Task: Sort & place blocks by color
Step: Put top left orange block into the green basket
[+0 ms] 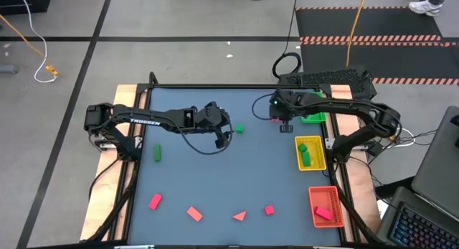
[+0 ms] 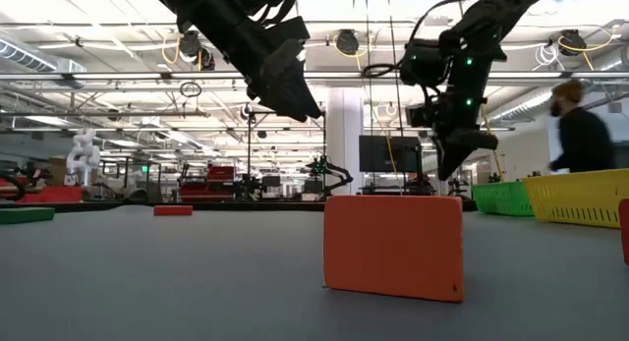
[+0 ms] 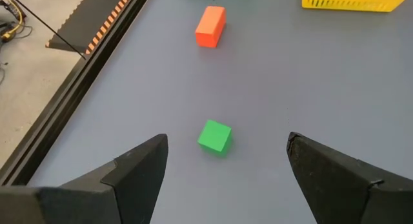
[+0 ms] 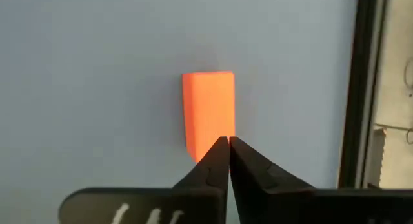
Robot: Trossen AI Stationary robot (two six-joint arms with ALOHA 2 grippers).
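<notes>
Red blocks (image 1: 193,213) are still lying loose along the near edge, so sorting's maybe half done. Further back, left gripper (image 1: 224,135) is hovering wide open by a green cube (image 3: 214,135); right gripper (image 4: 227,161) is hanging pinched shut, empty, over an orange-red cuboid (image 4: 208,111) near the trays (image 1: 310,153).

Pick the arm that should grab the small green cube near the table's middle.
Left. The left gripper is open with the green cube between its fingers' line; the right gripper is shut above a red block.
</notes>
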